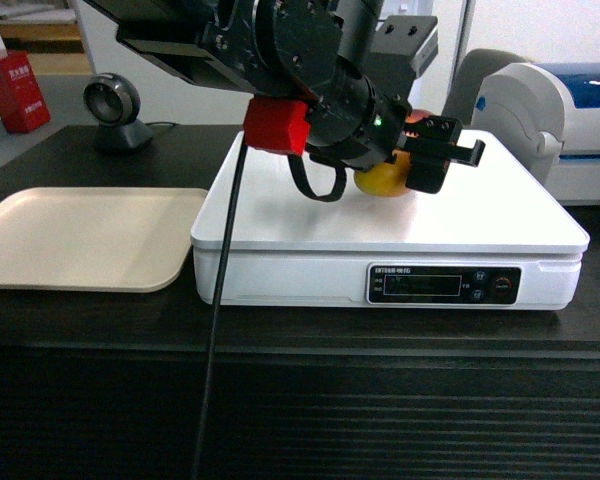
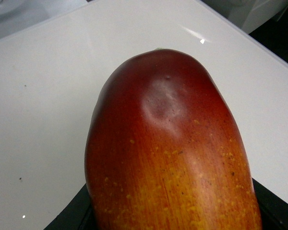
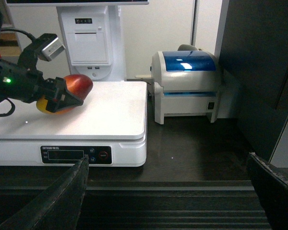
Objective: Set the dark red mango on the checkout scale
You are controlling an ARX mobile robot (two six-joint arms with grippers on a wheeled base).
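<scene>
The dark red mango [image 2: 168, 143], red at its far end and orange-yellow near the camera, fills the left wrist view. My left gripper [image 2: 173, 223] is shut on it, black jaws showing at both lower corners. In the head view the left gripper [image 1: 435, 155] holds the mango [image 1: 385, 180] low over the back middle of the white scale [image 1: 480, 225]; whether the mango touches the top I cannot tell. The scale stands on the dark checkout [image 1: 300, 420]. In the right wrist view my right gripper [image 3: 168, 191] stands open in front of the checkout's ribbed edge [image 3: 173, 211], right of the scale [image 3: 115, 115].
A beige tray [image 1: 80, 235] lies left of the scale. A round scanner [image 1: 115, 110] and a red box [image 1: 15, 92] stand at the back left. A white-and-blue label printer [image 3: 187, 81] stands right of the scale, a white terminal [image 3: 89, 40] behind it.
</scene>
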